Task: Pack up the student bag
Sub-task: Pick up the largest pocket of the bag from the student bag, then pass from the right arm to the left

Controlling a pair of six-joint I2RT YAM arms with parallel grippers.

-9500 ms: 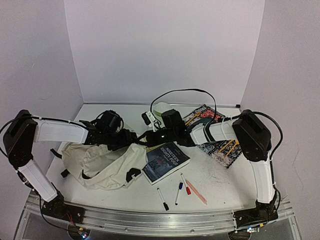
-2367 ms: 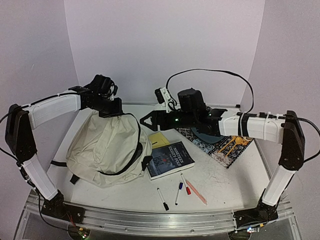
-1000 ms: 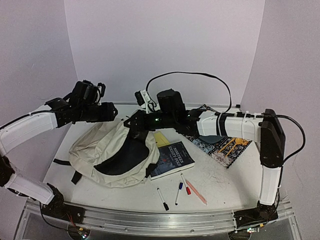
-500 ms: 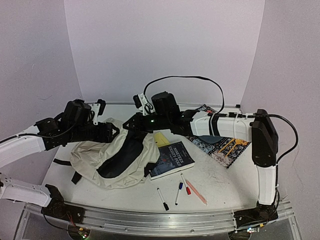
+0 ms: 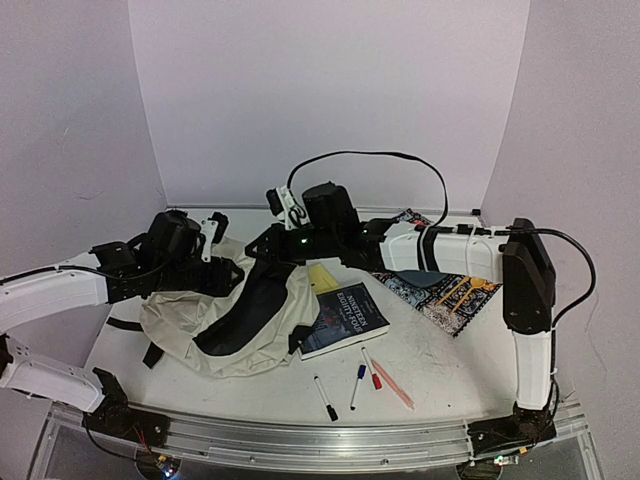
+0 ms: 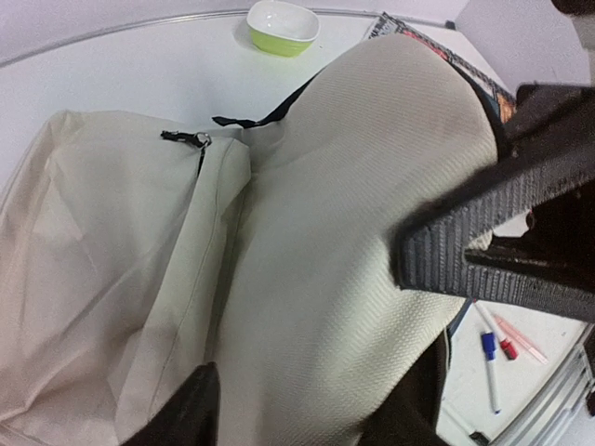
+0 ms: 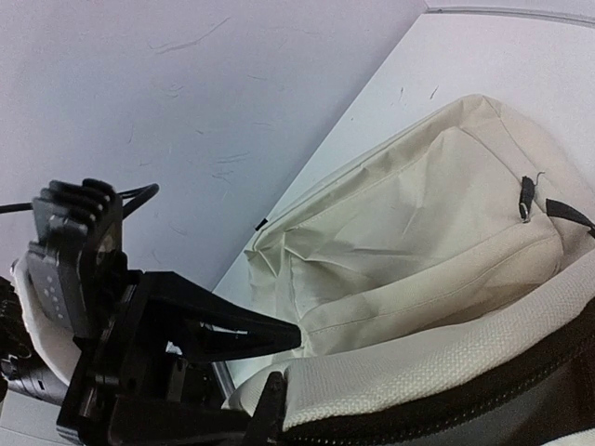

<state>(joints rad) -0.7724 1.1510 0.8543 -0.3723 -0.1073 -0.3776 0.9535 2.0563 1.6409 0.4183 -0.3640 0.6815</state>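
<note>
Spreading the mouth wide is the step in hand, as I judge it: the two rims should be drawn apart and lifted, so that the dark opening gapes toward the things waiting on the right. Leftmost, the left pincer point(image 5: 226, 269) has its jaws part-way apart with a thick fold of cream cloth between them. Whether it pinches that fold or merely straddles it I cannot tell. It would do well to bite on the rim near the zip, not on loose cloth. The student bag point(image 5: 185, 318) lies slumped on the left half of the worktop point(image 5: 440, 350), with its far rim raised. That raised rim hangs from the right pincer point(image 5: 262, 248), which is clenched on it. Close against the bag's right corner lies the book point(image 5: 343, 318), with a few pens point(image 5: 358, 385) near the front edge. A steady, high hold on both rims would let the book slide in.
</note>
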